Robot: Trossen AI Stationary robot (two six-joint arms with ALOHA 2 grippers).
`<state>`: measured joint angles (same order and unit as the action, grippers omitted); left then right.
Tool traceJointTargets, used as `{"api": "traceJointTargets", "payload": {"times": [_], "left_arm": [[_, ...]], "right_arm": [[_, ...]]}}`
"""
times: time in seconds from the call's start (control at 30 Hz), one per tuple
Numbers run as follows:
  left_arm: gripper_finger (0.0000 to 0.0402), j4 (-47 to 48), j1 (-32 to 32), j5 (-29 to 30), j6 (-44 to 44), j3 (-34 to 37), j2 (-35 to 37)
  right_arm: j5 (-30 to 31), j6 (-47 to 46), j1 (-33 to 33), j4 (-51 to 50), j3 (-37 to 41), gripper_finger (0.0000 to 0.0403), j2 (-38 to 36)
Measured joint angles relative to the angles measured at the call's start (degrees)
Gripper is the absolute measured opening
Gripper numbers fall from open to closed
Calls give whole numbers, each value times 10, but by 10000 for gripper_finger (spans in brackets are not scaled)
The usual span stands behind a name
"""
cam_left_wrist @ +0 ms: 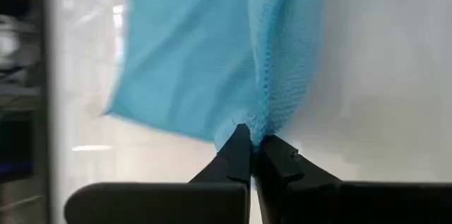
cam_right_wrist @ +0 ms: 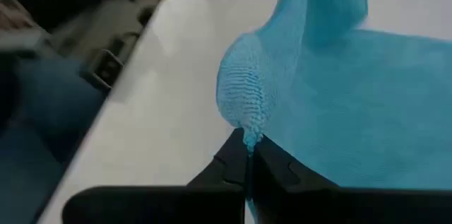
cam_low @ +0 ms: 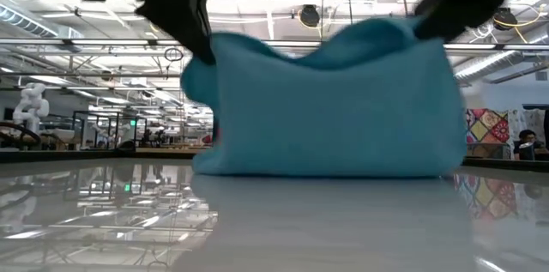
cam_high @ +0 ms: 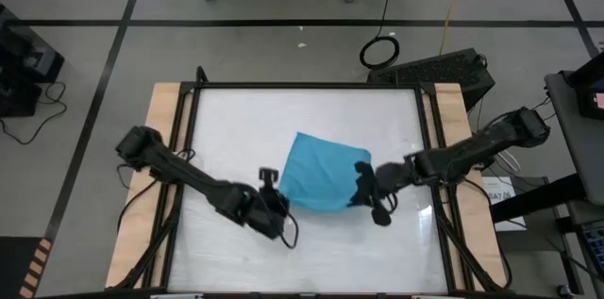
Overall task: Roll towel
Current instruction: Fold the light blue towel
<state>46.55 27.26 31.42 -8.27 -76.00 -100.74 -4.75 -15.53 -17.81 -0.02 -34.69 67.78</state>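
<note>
High view: the plain teal-blue soft cloth towel [cam_high: 319, 174] lies mid-table on the glossy white table [cam_high: 311, 252], between the left claw [cam_high: 276, 197] and right claw [cam_high: 363, 184].

Low view: both near corners are raised off the table.

Left wrist view: the left claw is pinched tight on a towel corner.

Right wrist view: the right claw is likewise clamped on a corner.

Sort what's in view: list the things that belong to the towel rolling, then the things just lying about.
Belongs to the job:
- towel, lifted at its near edge
- left pincer, shut on a towel corner
- right pincer, shut on the other corner
- table, the work surface

Just lying about:
- cable coil on the floor
- black box beyond the table
</note>
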Motion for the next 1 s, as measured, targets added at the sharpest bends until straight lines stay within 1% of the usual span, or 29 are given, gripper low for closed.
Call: {"api": "traceJointTargets", "payload": {"times": [0.1, 0.2, 0.3, 0.37, 0.43, 0.53, 0.6, 0.7, 0.83, 1.0], "left_arm": [[8, -34, 7, -44, 0, 0, -34], [8, -63, 14, -74, -1, 0, -56], [8, -91, 15, -90, -1, 0, -69], [8, -97, 16, -100, -3, 1, -71], [8, -125, 16, -109, -4, 0, -73], [8, -139, 16, -132, -4, 0, -74], [8, -150, 15, -146, -4, 0, -74], [8, -145, 13, -151, -6, 0, -74], [8, -145, 4, -160, -14, 0, -74], [8, -142, -13, -164, -35, 0, -74]], "right_arm": [[11, -56, -30, 134, 73, 17, 6], [41, -81, -66, 200, 113, 64, 6], [73, -83, -98, 208, 123, 129, 5], [95, -64, -116, 209, 122, 174, 5], [123, -39, -135, 209, 122, 214, 5], [176, 13, -172, 213, 122, 248, 12], [199, 50, -195, 215, 121, 253, 27], [221, 79, -220, 221, 110, 245, 70], [227, 101, -241, 220, 69, 217, 156], [228, 155, -261, 201, -15, 178, 263]]}}
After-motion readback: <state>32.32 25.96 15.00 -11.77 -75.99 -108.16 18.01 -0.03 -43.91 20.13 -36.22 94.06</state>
